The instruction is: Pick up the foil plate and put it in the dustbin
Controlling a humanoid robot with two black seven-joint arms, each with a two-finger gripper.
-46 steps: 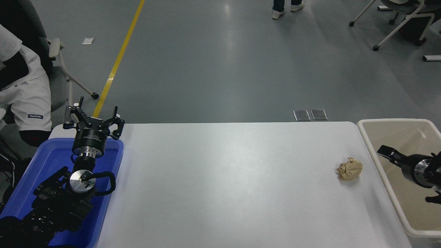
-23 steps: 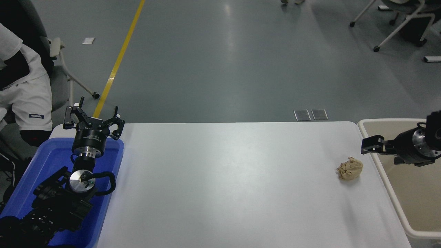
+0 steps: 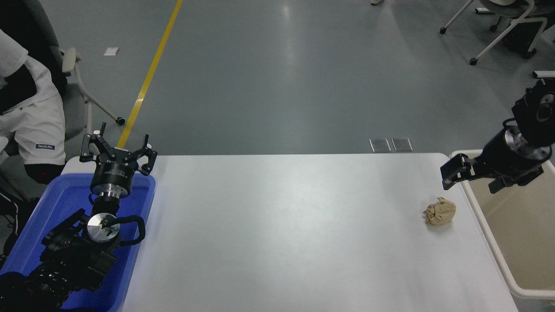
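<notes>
The right tool is hanging above the far-left corner of the dustbin, its fingers spread apart and gripping nothing. The foil plate is not showing anywhere on the bench, and the visible part of the dustbin's beige floor is showing nothing lying on it; the rest of the bin is running off the picture's edge, so whether the plate is lying inside cannot be told. A crumpled tan paper ball is sitting on the bench just left of the dustbin, a little below and left of the right tool, and not touching it. Well away from the dustbin, at the bench's far left end, a blue tray is holding the parked left arm, whose left tool is pointing away with its fingers splayed wide and gripping nothing.
</notes>
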